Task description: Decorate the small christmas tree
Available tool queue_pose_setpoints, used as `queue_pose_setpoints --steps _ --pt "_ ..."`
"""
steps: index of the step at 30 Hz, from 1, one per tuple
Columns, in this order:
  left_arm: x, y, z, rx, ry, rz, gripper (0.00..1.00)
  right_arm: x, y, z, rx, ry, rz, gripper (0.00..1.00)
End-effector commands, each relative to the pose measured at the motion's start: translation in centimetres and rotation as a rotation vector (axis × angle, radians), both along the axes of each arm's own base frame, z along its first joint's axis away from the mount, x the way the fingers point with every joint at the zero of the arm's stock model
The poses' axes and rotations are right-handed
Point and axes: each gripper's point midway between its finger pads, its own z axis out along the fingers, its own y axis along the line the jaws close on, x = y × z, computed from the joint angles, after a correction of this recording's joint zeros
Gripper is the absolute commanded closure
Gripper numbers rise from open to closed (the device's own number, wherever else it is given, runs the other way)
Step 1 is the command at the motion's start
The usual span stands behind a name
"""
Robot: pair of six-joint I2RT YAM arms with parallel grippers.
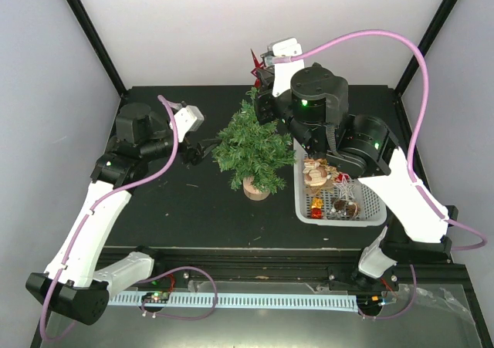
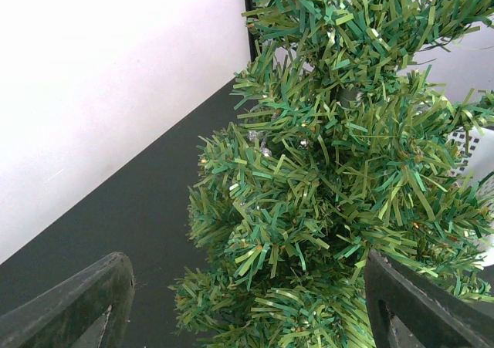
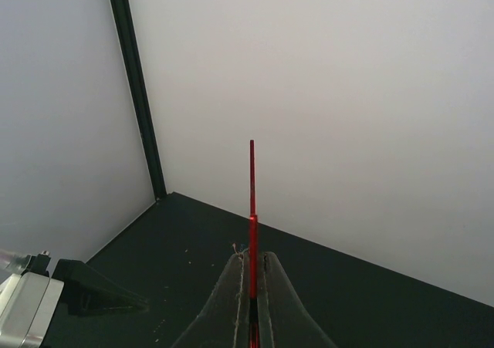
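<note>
The small christmas tree [image 1: 251, 146] stands upright on its wooden stump base [image 1: 256, 187] in the middle of the black table. My left gripper [image 1: 199, 152] is high at the tree's left side and open. In the left wrist view its dark fingers [image 2: 77, 309] flank the green branches [image 2: 332, 170] without pinching them. My right gripper [image 1: 263, 76] hovers behind and above the treetop, shut on a thin red ornament [image 1: 256, 62]. In the right wrist view that ornament [image 3: 252, 194] shows edge-on, sticking up from the closed fingertips [image 3: 252, 257].
A white basket [image 1: 302, 209] with several ornaments [image 1: 320, 174] stands just right of the tree, under the right arm. White walls and black corner posts [image 3: 139, 93] close in the back of the table.
</note>
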Motion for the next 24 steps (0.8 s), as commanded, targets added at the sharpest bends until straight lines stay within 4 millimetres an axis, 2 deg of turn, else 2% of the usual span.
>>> queue_pose_setpoints --steps 1,11,24 --pt "-0.1 0.0 0.5 -0.02 -0.011 -0.005 0.18 -0.2 -0.7 1.0 0.027 -0.011 -0.001 0.99" --pt "-0.2 0.1 0.4 -0.019 -0.011 -0.004 0.18 0.2 0.6 -0.8 -0.002 0.028 0.012 0.99" --pt "-0.3 0.0 0.5 -0.021 -0.014 -0.007 0.18 -0.1 -0.2 -2.3 -0.041 0.065 0.001 0.99"
